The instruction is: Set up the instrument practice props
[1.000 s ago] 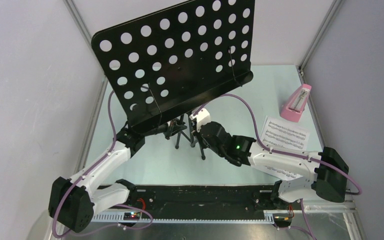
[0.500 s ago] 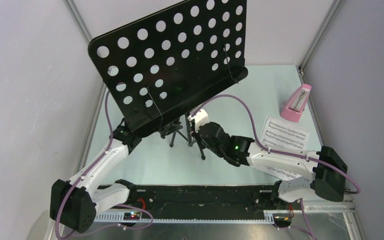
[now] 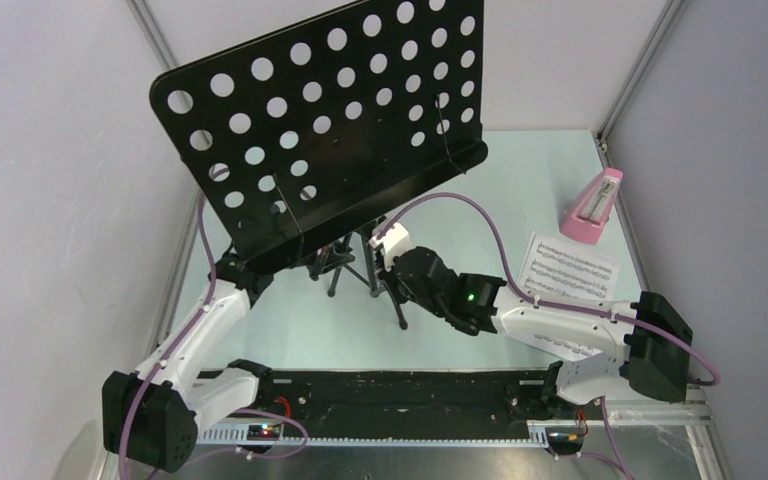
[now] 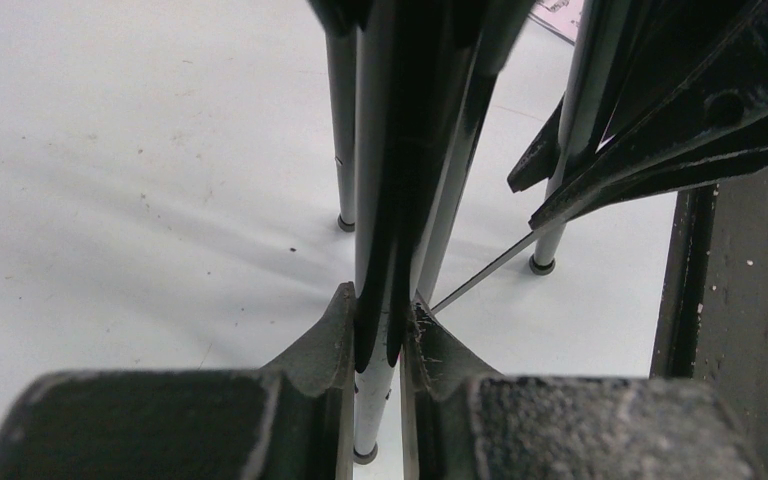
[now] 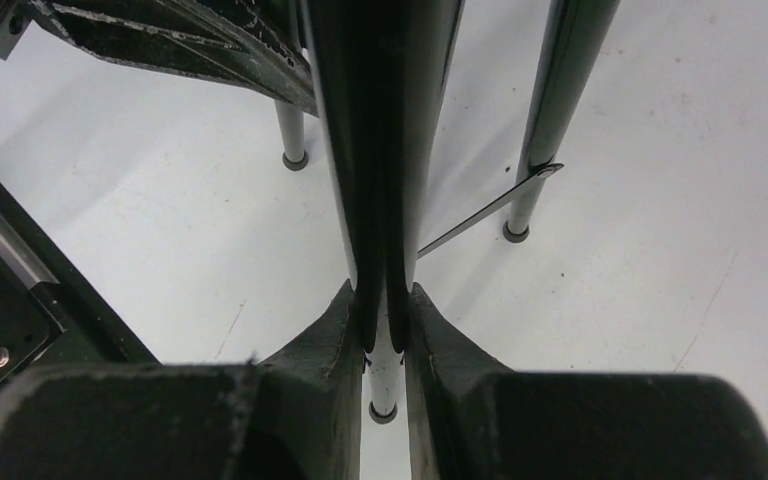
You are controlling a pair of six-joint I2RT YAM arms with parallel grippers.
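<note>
The pale, smooth bench carries everything, its matte surface flecked with a few dark specks in the wrist views.

The music stand is the largest prop. Its tripod stands just toward 9 o'clock of the bench centre, and its desk rises above and leans off toward 10 o'clock. The desk is a flat sheet of black metal punched with rows of round holes, with a folded ledge along its lower edge. The round, slim legs end in small rubber feet, with a thin flat brace running across.

The left gripper is closed around one of the stand's round legs, and the right gripper pinches another leg.

The step in hand looks like placing and squaring the stand. It would go best with both arms travelling together at one height so the thin metal is not twisted. All the feet should be down and the desk facing the arms before either gripper lets go. Whether every foot bears on the bench now cannot be told.

The sheet music, thin white printed paper, lies flat at 3 o'clock, well apart from the stand. The metronome, a small pink pyramid, stands beyond it at 2 o'clock.
</note>
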